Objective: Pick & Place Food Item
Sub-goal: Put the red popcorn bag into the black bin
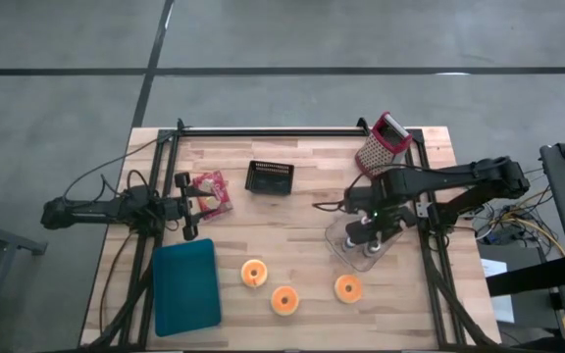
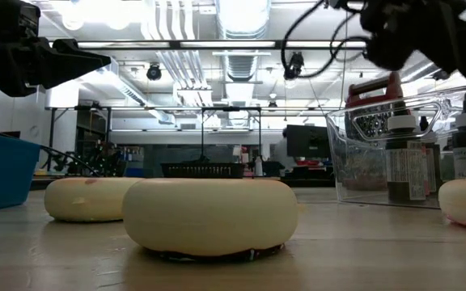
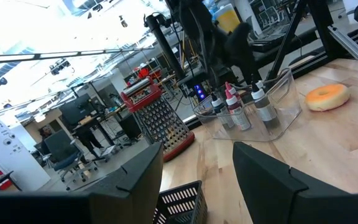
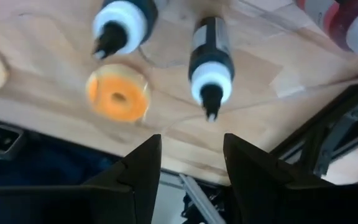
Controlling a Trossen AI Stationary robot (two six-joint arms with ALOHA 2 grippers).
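The right gripper [image 1: 370, 238] hung right of centre in the high view, directly over the clear bin [image 1: 339, 247] w/ the squeeze bottles [image 4: 209, 56]. Its fingers [image 4: 138, 171] stood partly apart w/ nothing between them in the right wrist view. The left gripper [image 1: 190, 206] waited at left-centre, just beside the snack packet [image 1: 210, 191], fingers [image 3: 135, 180] apart and empty.

Task items, by my read, were the three donuts [image 1: 254, 274] in a row along the lower middle of the high view, btw the blue tray [image 1: 185, 286] at lower left and the bin. None was held.

Risks from here:
- Right gripper sat over the bottles, not a donut. A straight descent would prob. hit a bottle tip or the bin wall and tip or shove the bin.
- The nearest donut [image 1: 348, 288] lay just beside the bin's lower edge; a sloppy approach could clip the bin, or nudge the donut across the surface.
- Donuts look soft and rounded, so a hard squeeze could dent one and an off-centre pinch could let it slip.
- The goal is unclear: tray or the black basket [image 1: 271, 177] at upper centre; can't tell which.

Hard to see:
- Right wrist view was blurred, so bottle labels were unreadable.
- Low view: donuts filled the foreground and hid most of the surface; the arms showed only as dark shapes at the top.
- The grater [image 1: 381, 145] at upper right was partly overlapped by the arm.
- Height of the right gripper above the bottles: can't tell.
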